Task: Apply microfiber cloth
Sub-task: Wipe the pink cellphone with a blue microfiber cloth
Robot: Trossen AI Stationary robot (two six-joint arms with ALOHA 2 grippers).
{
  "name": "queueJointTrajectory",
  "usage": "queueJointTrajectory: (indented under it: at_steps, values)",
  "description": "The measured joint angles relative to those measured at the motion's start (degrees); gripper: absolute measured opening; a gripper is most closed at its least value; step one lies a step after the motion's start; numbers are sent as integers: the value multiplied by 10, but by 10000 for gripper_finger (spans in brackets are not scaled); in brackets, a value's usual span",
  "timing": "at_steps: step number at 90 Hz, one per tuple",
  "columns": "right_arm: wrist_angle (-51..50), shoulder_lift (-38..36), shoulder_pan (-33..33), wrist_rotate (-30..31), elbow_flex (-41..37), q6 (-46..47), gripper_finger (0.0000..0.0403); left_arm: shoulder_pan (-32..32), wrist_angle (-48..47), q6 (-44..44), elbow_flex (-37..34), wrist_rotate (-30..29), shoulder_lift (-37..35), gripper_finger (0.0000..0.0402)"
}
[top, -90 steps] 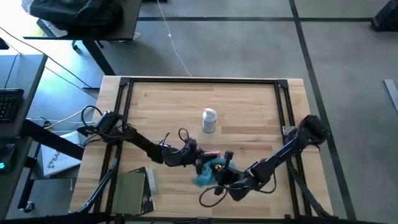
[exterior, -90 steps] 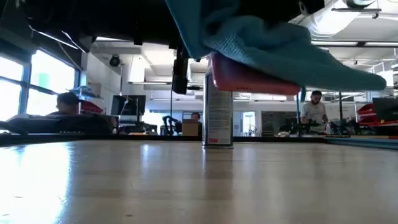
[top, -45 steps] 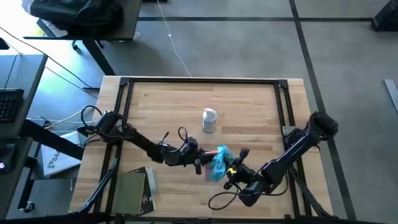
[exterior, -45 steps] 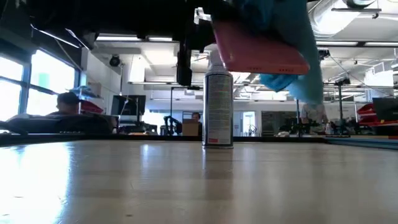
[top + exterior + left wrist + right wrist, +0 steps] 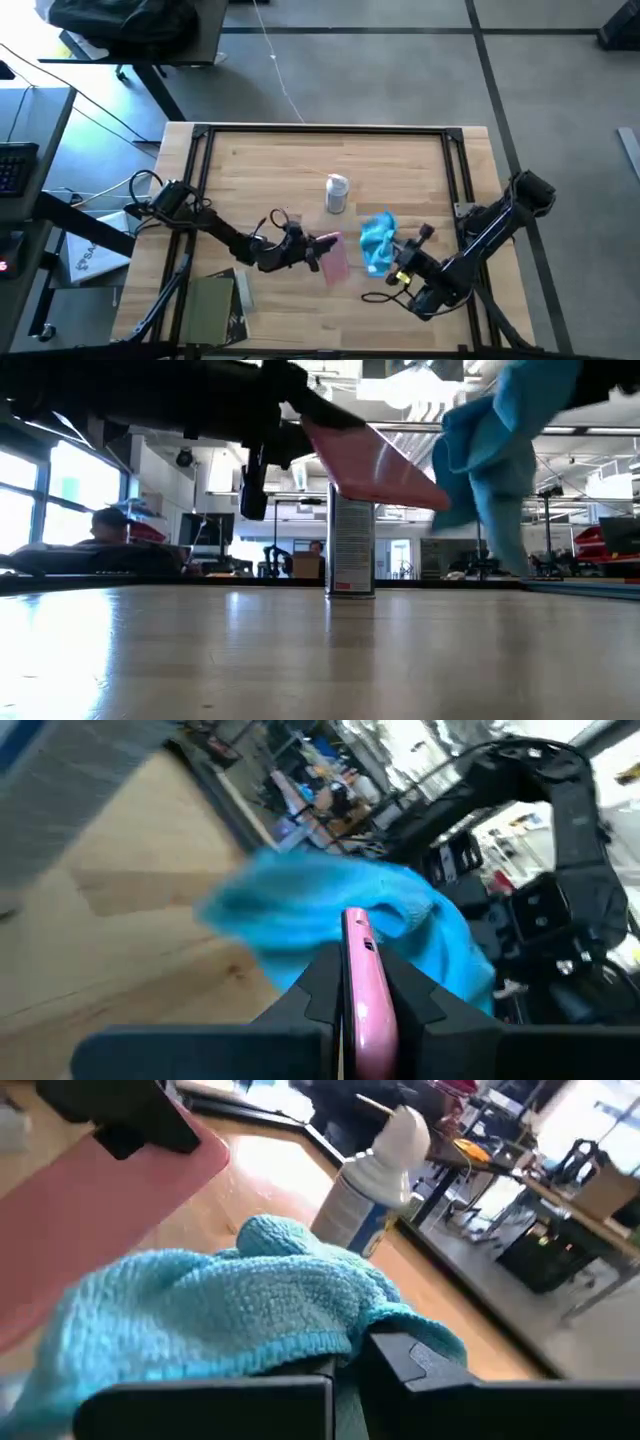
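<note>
Right gripper is holding the microfiber cloth above the table.
The cloth is bunching between its closed fingers, hanging beside the pink object that the left gripper's fingers are clamping.

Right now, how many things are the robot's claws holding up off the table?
2. The left claw is shut on the pink object, lifted near the table's middle front. The right claw is shut on the microfiber cloth, which hangs beside it, apart from it.

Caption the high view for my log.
Right hand holds the microfiber cloth apart from the pink phone in the left hand.
</note>
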Motion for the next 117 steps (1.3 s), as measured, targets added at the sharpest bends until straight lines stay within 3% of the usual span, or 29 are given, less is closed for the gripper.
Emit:
queueJointTrajectory:
  at_steps: [9, 22, 32, 44, 58, 76, 99, 117]
  values:
    - [158, 1, -5, 4, -49, -75, 0, 12, -24, -25, -1, -25, 1, 15]
    - [396, 1, -24, -7, -102, -271, 0, 18, -27, -14, 0, -98, 22, 15]
    - [508, 1, -46, -48, -120, -396, 0, 26, -27, -28, 0, -127, 42, 15]
    - [523, 3, -88, -161, -124, -468, 0, 34, -24, -70, 0, -127, 75, 15]
    - [557, 20, -132, -252, -124, -553, 0, 30, 1, -124, 1, -135, 109, 15]
    - [647, 67, -182, -355, -124, -649, 0, 24, 27, -76, 8, -131, 128, 15]
    - [741, 100, -229, -339, -122, -759, 0, 11, 54, 138, 20, -122, 129, 16]
    - [749, 77, -247, -313, -122, -837, 0, 7, 53, 156, 19, -124, 130, 20]
